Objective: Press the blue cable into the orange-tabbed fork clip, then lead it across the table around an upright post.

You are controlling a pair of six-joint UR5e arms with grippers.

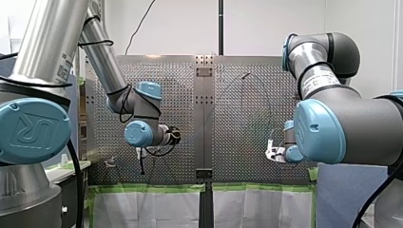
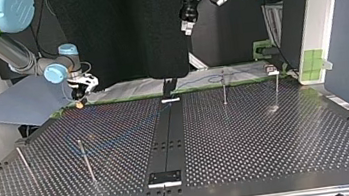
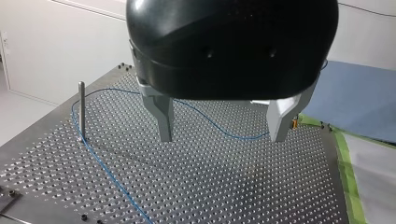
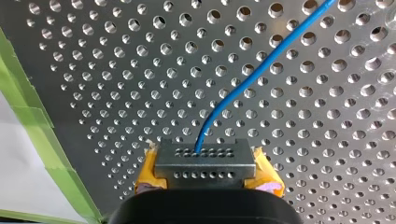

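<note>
Supporting table: you have a perforated metal table (image 2: 268, 137) with green tape (image 4: 32, 121) along one edge.
Left gripper: your black left gripper (image 3: 222, 138) hangs clear above the table, its metal fingers (image 3: 164, 116) spread wide with nothing between them.
Right gripper: your right gripper (image 4: 205, 161) sits low near the taped edge, its yellow pads (image 4: 148, 176) apart, with a grey metal block between them that the cable runs out of.
Post: a slim upright metal post (image 3: 81, 109) stands on the table, well apart from the right gripper.
Cable: the thin blue cable (image 4: 261, 70) runs out of the right gripper across the holes, lies on the table below the left gripper, and bends just beside the post's foot.
</note>
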